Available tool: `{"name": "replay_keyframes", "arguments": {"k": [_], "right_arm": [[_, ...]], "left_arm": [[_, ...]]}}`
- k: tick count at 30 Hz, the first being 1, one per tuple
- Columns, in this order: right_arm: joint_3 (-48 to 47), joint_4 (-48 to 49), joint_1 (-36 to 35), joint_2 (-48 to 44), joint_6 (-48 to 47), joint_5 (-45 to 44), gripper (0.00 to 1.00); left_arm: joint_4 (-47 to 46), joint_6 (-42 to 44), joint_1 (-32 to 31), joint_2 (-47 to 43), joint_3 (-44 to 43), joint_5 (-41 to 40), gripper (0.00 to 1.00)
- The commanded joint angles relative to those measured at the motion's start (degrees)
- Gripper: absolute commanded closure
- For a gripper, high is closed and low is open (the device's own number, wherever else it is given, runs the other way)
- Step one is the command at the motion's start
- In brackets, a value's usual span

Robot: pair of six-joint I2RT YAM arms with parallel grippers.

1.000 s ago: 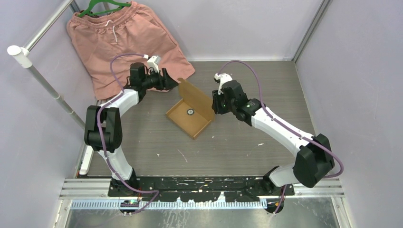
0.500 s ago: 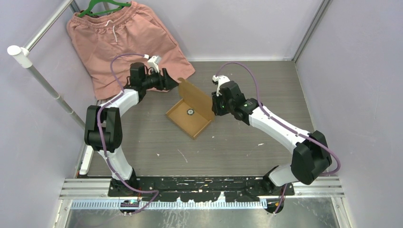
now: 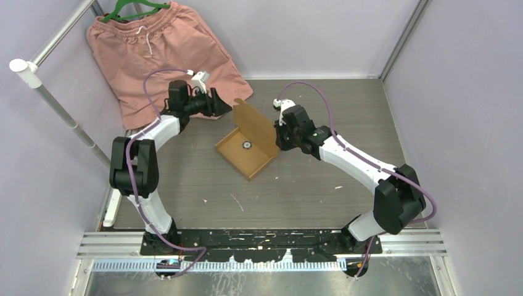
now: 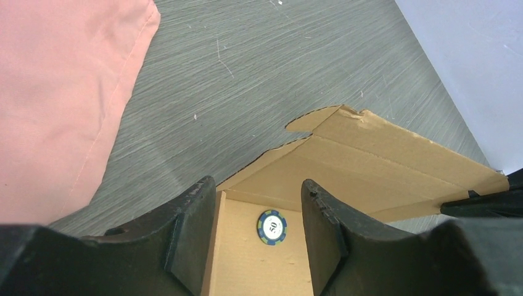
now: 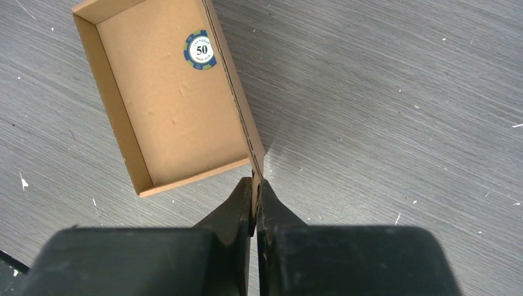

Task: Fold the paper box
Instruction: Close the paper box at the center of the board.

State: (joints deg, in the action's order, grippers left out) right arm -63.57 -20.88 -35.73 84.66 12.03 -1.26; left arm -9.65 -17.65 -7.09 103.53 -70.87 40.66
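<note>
Beside the paper box [image 3: 237, 155] — right fingers [image 5: 237, 208] clamp its upright lid [image 3: 256, 126].

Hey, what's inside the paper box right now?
One blue-and-white chip marked 50 lies on the paper box floor near a corner; the rest of the floor is bare. Beneath the chip is covered.

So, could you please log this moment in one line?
left gripper: open, near paper box | right gripper: shut on lid edge | lid: raised | chip: inside
</note>
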Motion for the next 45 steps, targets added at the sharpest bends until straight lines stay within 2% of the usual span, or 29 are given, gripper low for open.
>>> {"name": "replay_keyframes", "arguments": {"k": [1, 4, 17, 20, 27, 30, 37, 45], "right_arm": [[-4.8, -0.5, 0.2, 0.2, -2.6, -0.6, 0.94], [-7.1, -2.5, 1.0, 1.4, -5.0, 0.4, 0.96], [-13.0, -8.1, 13.4, 5.4, -13.5, 24.1, 0.99], [-13.4, -8.6, 15.0, 5.8, -14.4, 26.4, 0.99], [-14.7, -10.6, 15.4, 7.1, -14.5, 30.7, 0.99], [-14.5, -11.1, 15.3, 7.2, -14.5, 32.0, 0.99], [-15.1, -11.7, 15.3, 8.5, -14.8, 32.0, 0.99], [-17.3, -13.1, 15.3, 10.8, -15.8, 31.6, 0.99]], "left_arm": [[-2.7, 0.1, 0.2, -1.6, -2.5, 2.5, 0.46], [-2.2, 0.6, 0.2, -1.5, -2.6, 3.2, 0.46], [-1.9, 1.4, 2.0, -0.4, -2.6, 5.2, 0.46], [-2.8, 0.4, 3.0, 0.6, -3.4, 7.2, 0.46], [-12.7, -7.9, 4.4, 7.2, -8.2, 18.0, 0.43], [-21.8, -14.6, 4.4, 10.3, -8.7, 21.2, 0.43], [-36.1, -25.0, 4.4, 16.9, -9.3, 24.3, 0.43], [-41.4, -27.9, 4.0, 18.3, -7.7, 26.2, 0.44]]}}
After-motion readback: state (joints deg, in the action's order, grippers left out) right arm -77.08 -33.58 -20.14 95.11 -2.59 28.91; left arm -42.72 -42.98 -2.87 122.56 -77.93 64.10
